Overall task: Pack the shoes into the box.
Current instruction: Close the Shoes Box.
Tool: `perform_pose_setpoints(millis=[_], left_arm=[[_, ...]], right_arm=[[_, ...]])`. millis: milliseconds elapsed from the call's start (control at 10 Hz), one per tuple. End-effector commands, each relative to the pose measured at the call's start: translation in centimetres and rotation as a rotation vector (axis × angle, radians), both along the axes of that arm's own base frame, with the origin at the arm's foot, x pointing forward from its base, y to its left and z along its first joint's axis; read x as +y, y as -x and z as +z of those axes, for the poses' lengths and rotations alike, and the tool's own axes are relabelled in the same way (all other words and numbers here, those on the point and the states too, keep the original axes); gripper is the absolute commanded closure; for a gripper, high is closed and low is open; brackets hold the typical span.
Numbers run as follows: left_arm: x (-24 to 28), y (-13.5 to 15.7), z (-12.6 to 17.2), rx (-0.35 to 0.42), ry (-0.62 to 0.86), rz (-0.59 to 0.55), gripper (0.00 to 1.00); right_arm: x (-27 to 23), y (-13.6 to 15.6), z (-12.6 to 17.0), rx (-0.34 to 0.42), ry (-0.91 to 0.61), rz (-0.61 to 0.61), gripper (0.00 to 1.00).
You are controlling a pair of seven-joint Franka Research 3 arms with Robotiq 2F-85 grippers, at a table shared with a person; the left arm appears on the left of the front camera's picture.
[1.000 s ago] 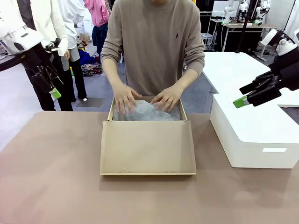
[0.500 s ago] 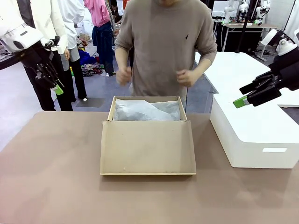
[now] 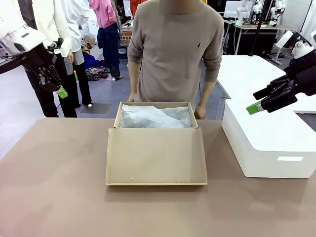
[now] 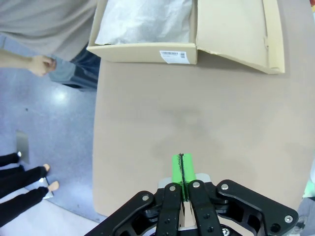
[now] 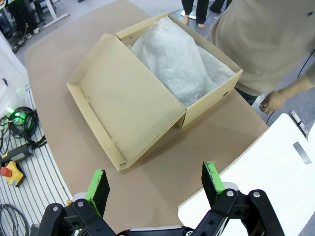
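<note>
The brown cardboard box (image 3: 154,153) stands open at the table's middle, its flap lid lying flat toward me. White tissue paper (image 3: 153,117) covers its inside, and the shoes are hidden. My left gripper (image 3: 60,91) hangs high off the table's far left corner, shut on nothing, its green pads pressed together (image 4: 182,169). My right gripper (image 3: 257,100) hovers open above the white block, empty. From the right wrist, the box (image 5: 133,113) and tissue paper (image 5: 182,64) lie beyond the open right gripper (image 5: 155,181). From the left wrist, the box (image 4: 142,51) lies far ahead.
A person stands at the far edge behind the box, one hand (image 3: 200,112) beside its right back corner, the other (image 3: 133,97) by its left. A large white block (image 3: 266,138) fills the table's right side. Bare table lies left of and in front of the box.
The person lifted both hands off the tissue paper, straightened up and lowered them to the sides. My left gripper closed its fingers. The right arm stayed still.
</note>
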State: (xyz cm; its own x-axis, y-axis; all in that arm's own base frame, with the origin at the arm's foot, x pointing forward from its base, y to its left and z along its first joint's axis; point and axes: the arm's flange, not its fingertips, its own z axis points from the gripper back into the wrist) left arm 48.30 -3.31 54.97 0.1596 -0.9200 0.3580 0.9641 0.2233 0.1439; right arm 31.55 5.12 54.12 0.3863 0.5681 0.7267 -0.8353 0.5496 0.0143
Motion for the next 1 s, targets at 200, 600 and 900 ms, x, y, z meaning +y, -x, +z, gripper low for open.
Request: perform_pose_setpoints(millis=[200,600,900], left_arm=[[0.00,-0.02,0.19,-0.018,0.015,0.025,1.00],[0.04,-0.10,0.12,-0.010,0.000,0.004,1.00],[-0.01,-0.17,0.02,-0.009,-0.001,0.006,1.00]], right_arm=[[0.05,-0.20,-0.01,-0.006,-0.018,0.014,0.00],[0.05,-0.20,-0.01,-0.006,-0.018,0.014,0.00],[0.05,-0.20,-0.01,-0.006,-0.018,0.014,0.00]])
